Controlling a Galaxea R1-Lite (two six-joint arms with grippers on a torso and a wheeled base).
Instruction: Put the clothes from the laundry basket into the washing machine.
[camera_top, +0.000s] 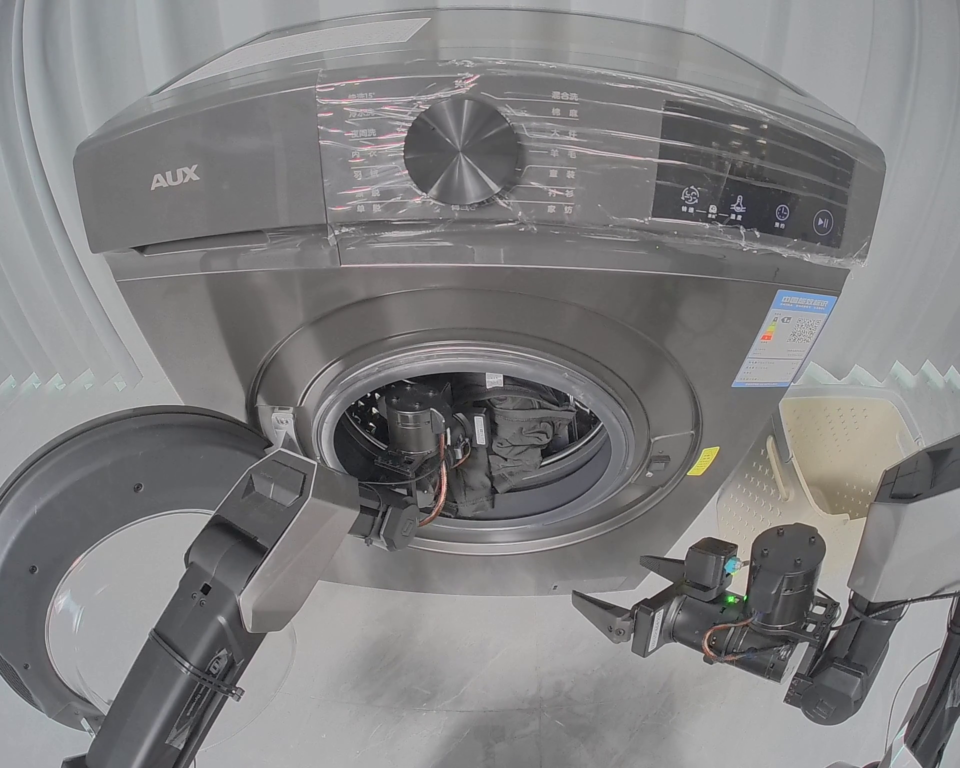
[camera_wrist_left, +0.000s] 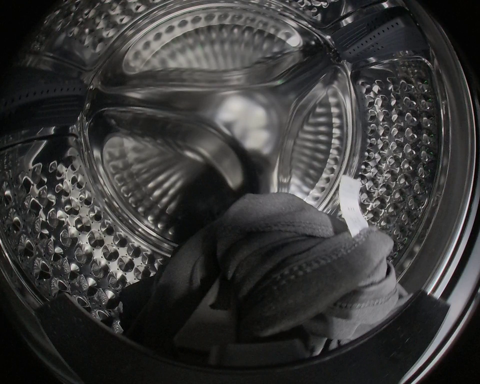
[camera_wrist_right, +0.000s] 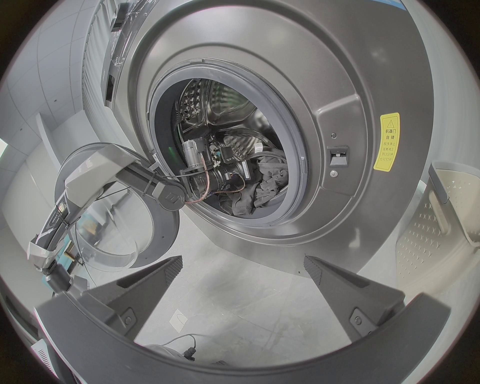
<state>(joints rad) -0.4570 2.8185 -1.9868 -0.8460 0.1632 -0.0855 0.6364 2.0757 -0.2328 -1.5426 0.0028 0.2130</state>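
Washer (camera_top: 480, 300): door (camera_top: 120, 480) swung wide to the left, mouth partly blocked by the left arm. Drum (camera_wrist_left: 100, 225): dark grey clothes (camera_wrist_left: 300, 270) heaped at the front lip, with a white tag (camera_wrist_left: 352, 205). Left gripper (camera_wrist_right: 246, 171): inside the drum against the clothes, grip cannot be told. Right gripper (camera_top: 612, 585): released, empty, low over bare floor (camera_top: 480, 660). Basket (camera_top: 840, 450): beside the washer's right. Front panel: blue label (camera_top: 783, 338), yellow sticker (camera_top: 703, 460).
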